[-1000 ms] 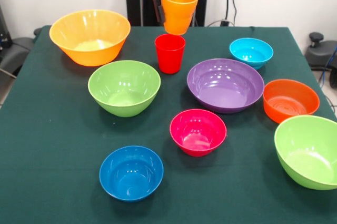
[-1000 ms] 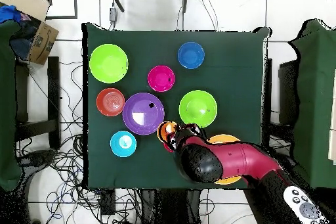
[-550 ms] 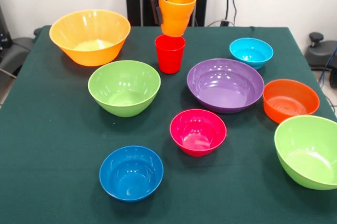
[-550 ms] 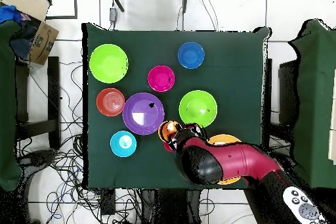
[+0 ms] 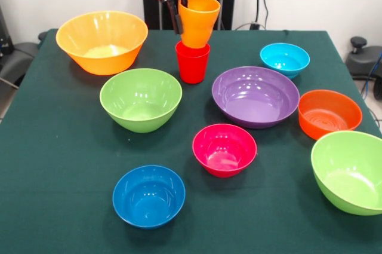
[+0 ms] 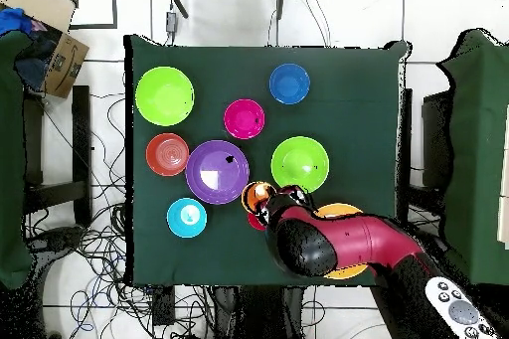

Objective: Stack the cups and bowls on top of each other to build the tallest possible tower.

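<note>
Front view
Gripper: clamped on the rim of the orange cup — one dark finger runs down the cup's outer left side.
Orange cup: upright, slightly tilted, its base still above the mouth of the red cup.
Red cup: upright on the table, near the middle of the far edge.
Yellow-orange bowl: far left corner.
Green bowl: left of centre, near the red cup.
Purple bowl: right of centre.
Light blue bowl: toward the far right corner.
Orange bowl: right edge, just beside the purple one.
Second green bowl: near right corner, partly cut off.
Pink bowl: centre.
Dark blue bowl: near edge, left of middle.

Overhead view
Arm: covers the red cup almost wholly and most of the yellow-orange bowl.
Orange cup: open mouth shows by the arm's tip — just beside the purple bowl.
Bowls: all separate, none stacked.
</note>
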Robot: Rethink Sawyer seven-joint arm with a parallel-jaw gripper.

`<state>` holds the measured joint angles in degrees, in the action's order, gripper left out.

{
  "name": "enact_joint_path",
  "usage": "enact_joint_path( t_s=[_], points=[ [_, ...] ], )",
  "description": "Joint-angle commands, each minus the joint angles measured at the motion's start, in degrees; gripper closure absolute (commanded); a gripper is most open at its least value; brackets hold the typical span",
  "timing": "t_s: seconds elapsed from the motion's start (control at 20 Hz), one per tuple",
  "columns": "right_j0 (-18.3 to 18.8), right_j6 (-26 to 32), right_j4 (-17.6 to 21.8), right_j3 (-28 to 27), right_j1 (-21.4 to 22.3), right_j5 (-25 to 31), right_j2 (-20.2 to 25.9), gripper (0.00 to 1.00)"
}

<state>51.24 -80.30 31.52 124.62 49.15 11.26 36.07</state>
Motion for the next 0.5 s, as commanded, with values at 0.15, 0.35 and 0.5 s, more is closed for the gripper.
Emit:
enact_joint_path(
  t_s=[0.15,0.35,0.5],
  points=[
    [-2.72,-4.72,5.32,-3.28,-5.61,-4.09,-2.86,1.0],
    [-2.71,-4.7,5.71,-3.3,-5.9,-4.42,-3.23,1.0],
    [-2.65,-4.51,6.05,-3.54,-6.32,-4.83,-3.34,1.0]
  ],
)
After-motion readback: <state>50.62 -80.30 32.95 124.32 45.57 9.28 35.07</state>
